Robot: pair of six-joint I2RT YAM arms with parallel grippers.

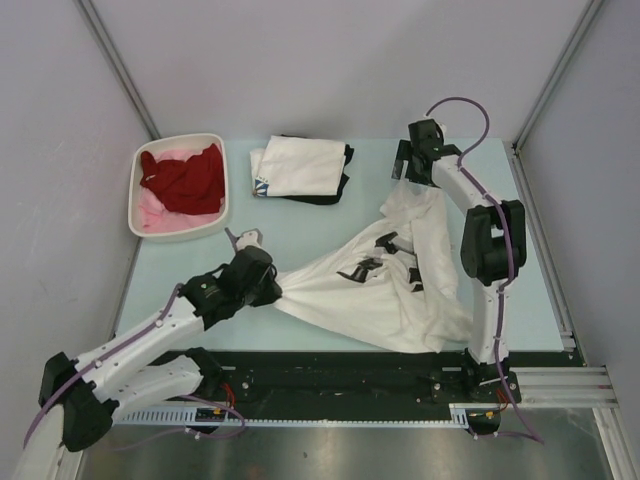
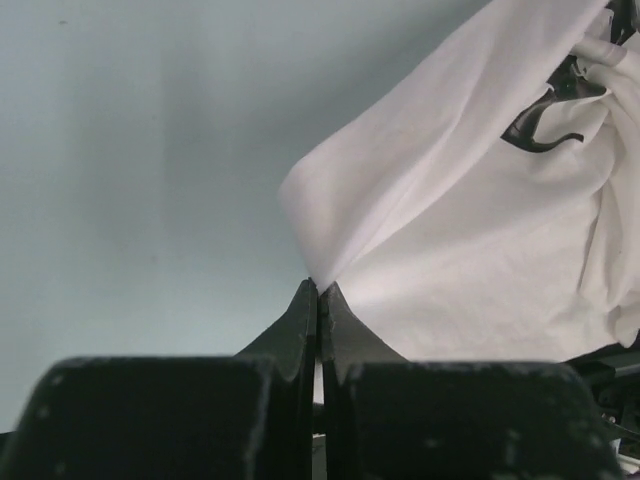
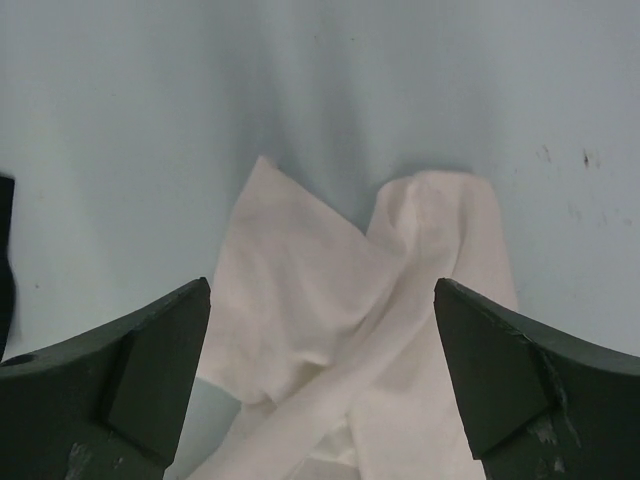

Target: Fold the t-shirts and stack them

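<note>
Pinching a corner of the white t-shirt [image 2: 440, 260], the left fingers [image 2: 318, 300] are pressed fully together, the cloth drawn into a taut point at their tips. From there the shirt fans out rumpled across the right half of the pale blue tabletop [image 1: 300, 225], its far end reaching up toward the right arm. A black printed design [image 1: 372, 258] shows on it in broken, curled strokes; no word of it can be read.

The right fingers [image 3: 322, 385] stand wide apart with nothing between them, poised over a bunched, folded end of the same shirt, which lies between and below the two tips in the right wrist view.

Behind the spread shirt, near the back of the tabletop, sits a folded stack [image 1: 300, 168]: a cream-white shirt on top with a small blue mark at its near left corner, too small to read, and a black shirt [image 1: 340, 180] showing at its right and near edges. To the left a white oval basin [image 1: 212, 228] holds a crumpled dark red shirt [image 1: 185, 178] lying over a pink one [image 1: 152, 212].
</note>
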